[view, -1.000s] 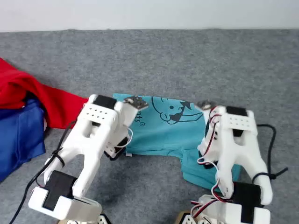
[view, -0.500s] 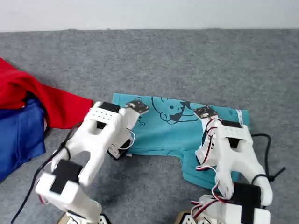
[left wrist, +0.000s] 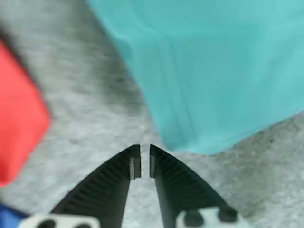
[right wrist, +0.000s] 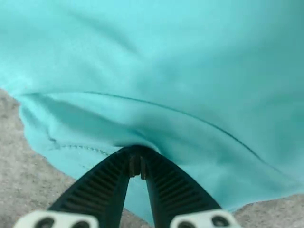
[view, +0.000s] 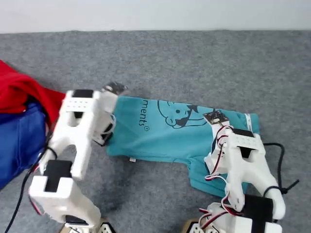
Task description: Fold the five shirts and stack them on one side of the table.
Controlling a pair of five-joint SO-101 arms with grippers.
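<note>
Your left arm has just swung off the teal shirt (view: 165, 136) toward the red shirt (view: 29, 94), and the print it was covering is out in the open. Left gripper (left wrist: 141, 153) now hangs over bare table (view: 194, 63) just beside the shirt's near left corner, jaws all but together with nothing between them. So that side is let go, and you'll need a fresh grab before any further fold.

Right gripper (right wrist: 137, 164) has eased back a touch toward its base. It looks pinched on a ridge of teal cloth near the shirt's right end.

The shirt lies flat mid-table, folded in half lengthwise, well short of the red and blue pile (view: 19, 141). Its long axis runs left to right across the table. Neck looks to point right and hem left, with one sleeve trailing toward you.
</note>
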